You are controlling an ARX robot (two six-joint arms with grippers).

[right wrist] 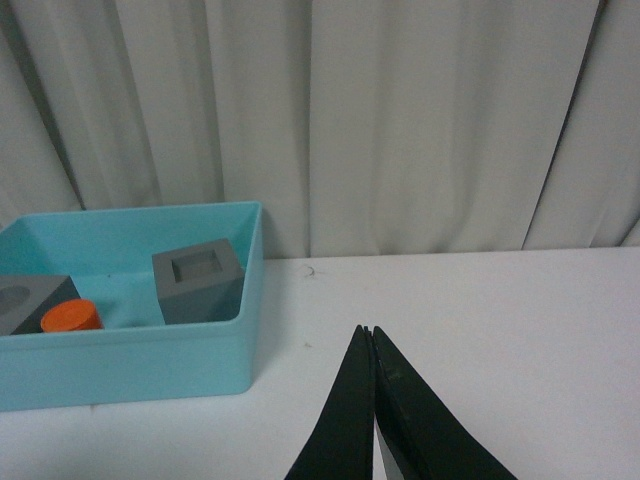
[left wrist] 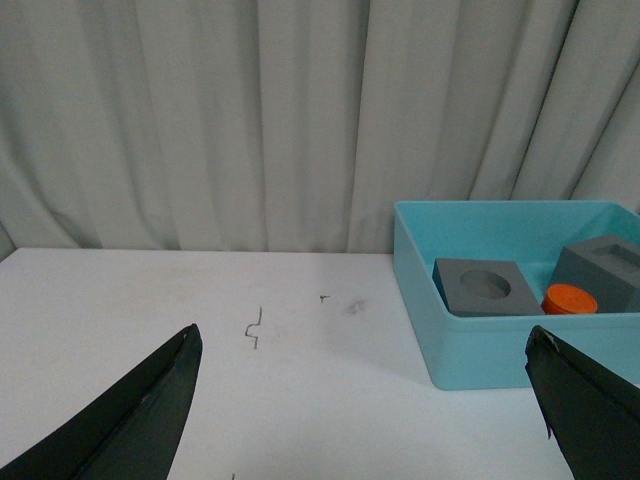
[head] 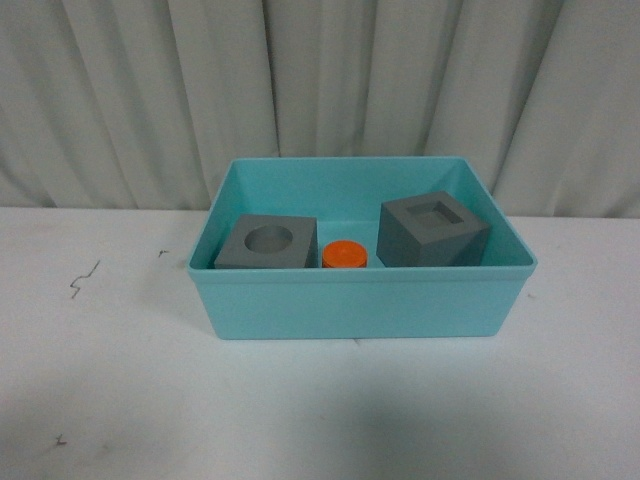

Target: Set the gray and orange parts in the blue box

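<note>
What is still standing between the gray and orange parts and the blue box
Nothing visible. Both gray cubes, round-recess and square-recess, and the orange cylinder between them already sit inside the blue box. Neither gripper holds anything.

box point(head: 360, 305) on table point(head: 110, 400), centre, before curtain point(head: 130, 90) | in box: round-recess cube point(head: 267, 243) left | cylinder point(head: 344, 254) between cubes, near front wall | square-recess cube point(head: 432, 231) right
</note>
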